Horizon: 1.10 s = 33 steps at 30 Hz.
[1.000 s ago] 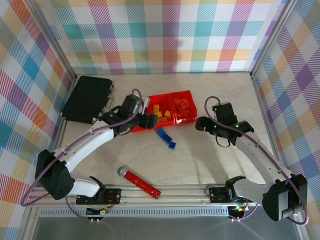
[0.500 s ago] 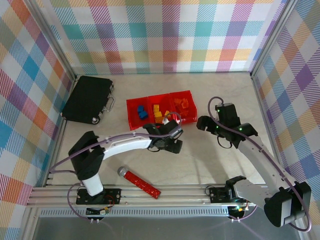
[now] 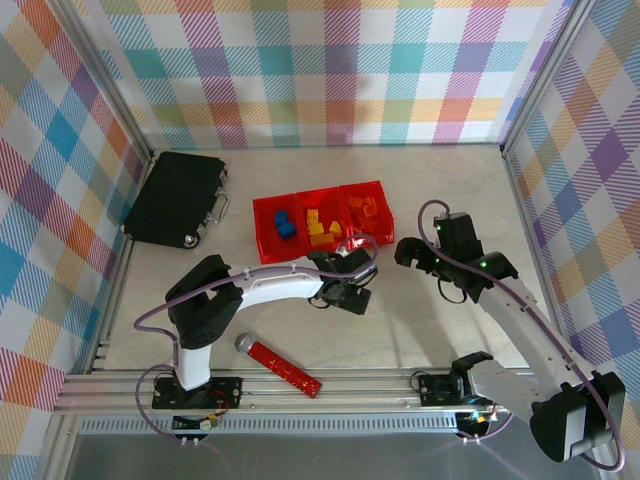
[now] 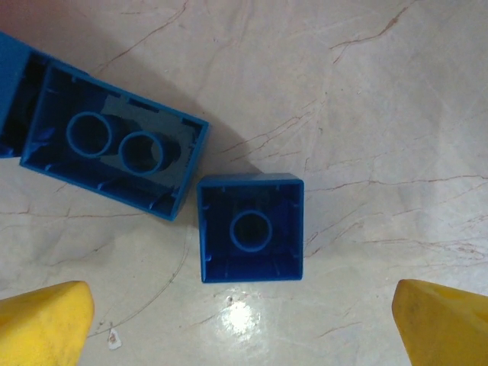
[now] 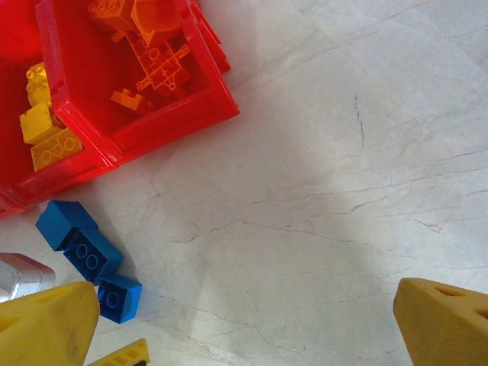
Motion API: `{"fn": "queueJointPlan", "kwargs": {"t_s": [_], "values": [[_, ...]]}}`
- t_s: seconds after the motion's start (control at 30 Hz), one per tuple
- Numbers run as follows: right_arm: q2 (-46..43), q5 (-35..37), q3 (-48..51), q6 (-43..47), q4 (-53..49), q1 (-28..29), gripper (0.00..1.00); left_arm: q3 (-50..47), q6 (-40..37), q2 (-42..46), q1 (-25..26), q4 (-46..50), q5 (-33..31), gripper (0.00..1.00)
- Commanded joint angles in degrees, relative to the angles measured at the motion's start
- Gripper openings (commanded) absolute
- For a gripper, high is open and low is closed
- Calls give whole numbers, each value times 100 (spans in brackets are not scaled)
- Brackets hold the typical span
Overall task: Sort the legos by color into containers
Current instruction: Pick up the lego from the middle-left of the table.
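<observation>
Two blue legos (image 4: 251, 227) lie upside down on the counter (image 4: 381, 91), directly below the left pincer (image 4: 244, 324). This pincer has swung away from the containers (image 3: 262, 228) and now hovers released, grasping nothing. The right pincer (image 5: 244, 320) waits nearby, also released. Other pieces already sit sorted in the bins, so I judge these blue ones come next.

No legible txt, nos. or logos in any view. Blue legos (image 4: 251, 227): plain undersides, no readable embossing. Red containers (image 5: 175, 123), black case (image 3: 175, 195): no readable marks.
</observation>
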<state>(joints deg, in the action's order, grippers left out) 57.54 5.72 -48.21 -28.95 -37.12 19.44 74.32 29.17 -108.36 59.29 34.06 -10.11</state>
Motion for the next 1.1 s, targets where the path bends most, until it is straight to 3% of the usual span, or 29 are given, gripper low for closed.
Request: {"fn": "queueJointPlan", "kwargs": {"t_s": [0.0,0.47,1.07], "values": [[22,117,-32,70,-104,-58,99,224,73,-144,30,-33,76,100],[-90,79,-16,92,-147,-141,99,572,139,-620,30,-119,219,95],[-210,199,34,140,-265,-143,99,714,385,-854,-84,120,-109,53]]}}
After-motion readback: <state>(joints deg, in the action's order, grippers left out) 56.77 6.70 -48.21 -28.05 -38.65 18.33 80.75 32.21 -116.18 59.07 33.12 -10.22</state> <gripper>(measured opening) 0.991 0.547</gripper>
